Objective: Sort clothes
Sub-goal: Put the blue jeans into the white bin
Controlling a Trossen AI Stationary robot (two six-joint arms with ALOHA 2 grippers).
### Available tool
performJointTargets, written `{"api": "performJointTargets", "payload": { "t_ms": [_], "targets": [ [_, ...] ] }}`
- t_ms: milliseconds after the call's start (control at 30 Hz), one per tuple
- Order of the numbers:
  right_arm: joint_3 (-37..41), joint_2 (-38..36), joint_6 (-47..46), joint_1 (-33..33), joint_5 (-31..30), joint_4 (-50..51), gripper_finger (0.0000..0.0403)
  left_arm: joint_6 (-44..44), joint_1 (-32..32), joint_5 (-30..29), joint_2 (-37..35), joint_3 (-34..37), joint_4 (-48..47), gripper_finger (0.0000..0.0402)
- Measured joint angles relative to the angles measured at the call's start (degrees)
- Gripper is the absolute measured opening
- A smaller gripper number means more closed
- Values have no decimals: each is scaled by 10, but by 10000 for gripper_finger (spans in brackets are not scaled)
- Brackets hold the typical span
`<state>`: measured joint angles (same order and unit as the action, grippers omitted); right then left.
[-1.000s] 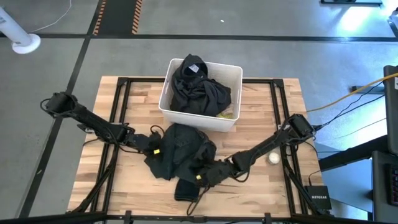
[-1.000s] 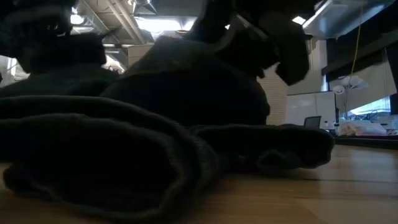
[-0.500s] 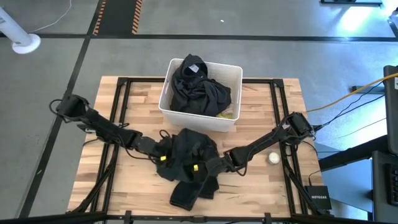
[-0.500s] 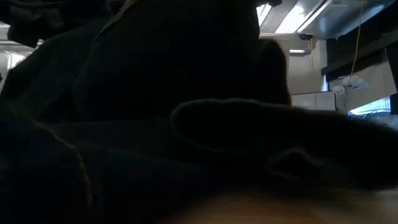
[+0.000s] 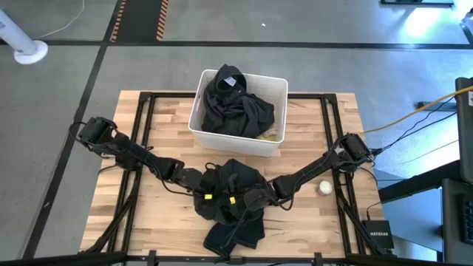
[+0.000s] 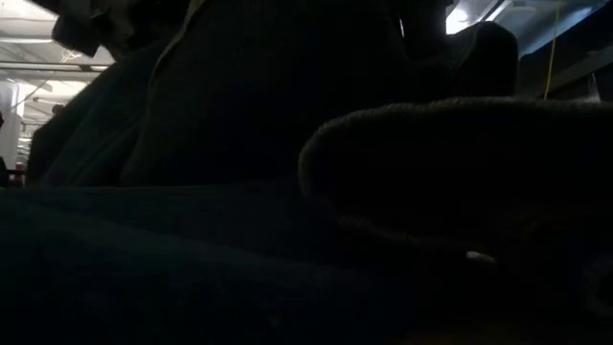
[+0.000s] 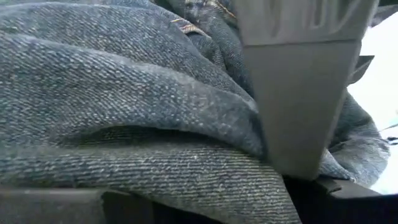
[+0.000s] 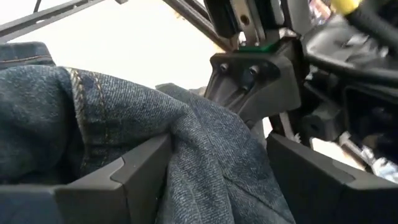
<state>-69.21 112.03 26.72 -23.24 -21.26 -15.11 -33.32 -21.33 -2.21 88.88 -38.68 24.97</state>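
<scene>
A dark denim garment [image 5: 235,198] lies bunched on the wooden table [image 5: 140,214], in front of the white bin [image 5: 279,89]. It fills the low view [image 6: 287,192]. My left gripper [image 5: 209,196] is shut on the garment's left side and my right gripper [image 5: 236,199] on its middle, close together. More dark clothes [image 5: 233,103] are heaped in the bin, with a bit of neon yellow [image 5: 270,136] at its near right corner. My left gripper has a thick fold of the denim [image 7: 186,124] between its two fingers [image 7: 298,93], coming level from the table's left. The cloth is bunched and slack, and its lower part lies on the table. My right gripper has a bunched fold of denim with a stitched seam [image 8: 199,149] between its two fingers [image 8: 140,171], coming low from the table's right. The cloth rises slack above the fingers. The left gripper's body [image 8: 255,81] stands just beyond.
A small white ball [image 5: 325,188] lies on the table by my right arm. The bin stands at the table's far middle. Bare wood shows at the table's left [image 5: 140,214] and near right [image 5: 310,229].
My left gripper has gone toward the table's right and a little nearer, up to my right gripper, drawing the garment's left side with it. The garment has gathered from a spread shape into a narrower bunch, and its near end has slid toward the near edge.
</scene>
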Motion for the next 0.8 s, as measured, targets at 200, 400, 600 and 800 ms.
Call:
{"api": "performJointTargets", "payload": {
  "t_ms": [200,400,600,800],
  "targets": [
    [-1,4,-42,1,3,21,282,26,0,-4,0,-52,-101,203],
    [-2,4,-73,2,16,68,227,40,0,-8,0,-89,-169,203],
    [-1,5,-170,4,24,77,95,40,1,-16,-2,-111,-242,203],
    [-2,7,-206,-1,19,67,87,33,-5,-20,-4,-161,-388,203]
  ]
}}
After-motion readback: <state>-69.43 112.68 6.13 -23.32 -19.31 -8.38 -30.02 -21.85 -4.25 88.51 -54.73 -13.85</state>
